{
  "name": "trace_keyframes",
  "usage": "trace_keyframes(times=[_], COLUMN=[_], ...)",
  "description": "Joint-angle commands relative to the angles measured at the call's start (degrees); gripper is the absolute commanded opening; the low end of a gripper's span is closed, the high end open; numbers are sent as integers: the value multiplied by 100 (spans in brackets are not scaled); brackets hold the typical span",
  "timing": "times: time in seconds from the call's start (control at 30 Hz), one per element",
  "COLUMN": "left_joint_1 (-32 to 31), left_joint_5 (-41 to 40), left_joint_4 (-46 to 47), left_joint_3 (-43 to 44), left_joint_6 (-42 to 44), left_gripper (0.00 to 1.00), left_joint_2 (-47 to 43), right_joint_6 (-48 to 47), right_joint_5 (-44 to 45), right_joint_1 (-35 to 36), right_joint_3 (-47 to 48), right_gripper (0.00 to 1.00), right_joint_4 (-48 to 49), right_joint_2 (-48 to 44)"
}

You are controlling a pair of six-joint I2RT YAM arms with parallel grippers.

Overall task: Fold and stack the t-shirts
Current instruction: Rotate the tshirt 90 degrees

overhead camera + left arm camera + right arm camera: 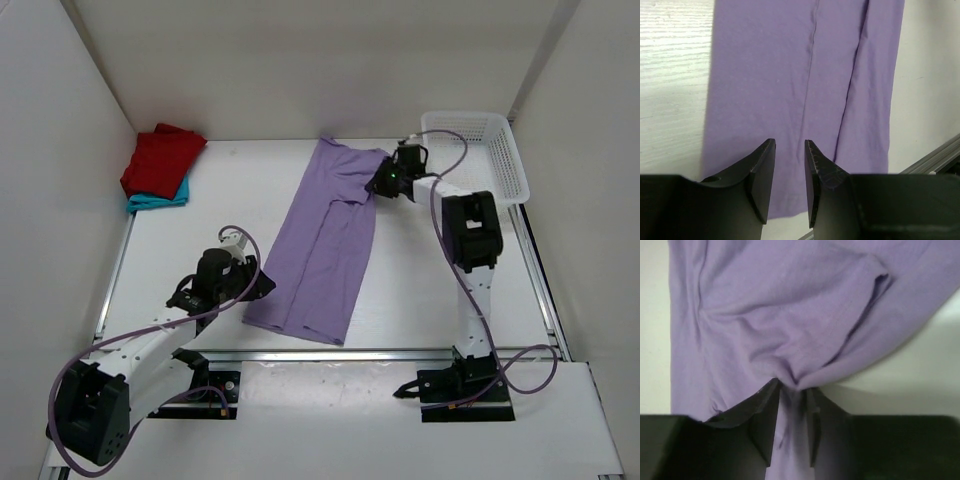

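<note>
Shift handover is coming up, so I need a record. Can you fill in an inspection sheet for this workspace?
Surface: white table, aluminium rail along the near edge.
Job's things: lilac t-shirt lying folded lengthwise mid-table; red t-shirt folded on teal t-shirt, far left corner.
Clutter: white mesh basket, far right corner.
Tools: left tool open over the lilac t-shirt's near left edge; right tool pinching its far right corner.
Cables: purple cable looping off each arm.
Surroundings: white walls on three sides.

Visible are a plain lilac t-shirt, dark red t-shirt, seemingly teal t-shirt and white mesh basket.
</note>
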Motion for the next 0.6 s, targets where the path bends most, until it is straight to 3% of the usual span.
trace_keyframes(times=[0.0, 0.1, 0.17, 0.23, 0.3, 0.37, 0.4, 0.43, 0.5, 0.57], left_joint_1=[54, 28, 2, 37, 160, 309, 405, 476, 783, 960], left_joint_5=[-49, -111, -277, -453, -812, -998, -1086, -1069, -798, -621], left_joint_4=[-119, -278, -418, -550, -795, -736, -613, -586, -516, -533], left_joint_3=[-32, -50, -111, -207, -313, -515, -724, -866, -981, -894], left_joint_6=[75, 84, 101, 163, 189, 23, -82, -197, -259, -128], left_gripper=[41, 41, 41, 43, 49, 67, 89, 98, 99, 99], left_joint_2=[-32, -111, -251, -348, -584, -900, -1189, -1314, -1595, -1562], right_joint_6=[-434, -1162, -1426, -1638, -1841, -1737, -1614, -1500, -1104, -1033], right_joint_5=[-441, -311, -239, -257, -108, -72, -220, -248, -354, -337], right_joint_1=[259, 364, 347, 382, 557, 645, 655, 655, 829, 1145], right_joint_3=[1638, 3711, 4015, 3649, 2153, 660, -368, -796, -2672, -3572], right_gripper=[29, 55, 59, 62, 63, 63, 63, 61, 60, 56], right_joint_4=[-1005, -2202, -2966, -3048, -2699, -1744, -1295, -1038, -309, 87], right_joint_2=[747, 1223, 1129, 447, -483, -1522, -2205, -2847, -3727, -4363])
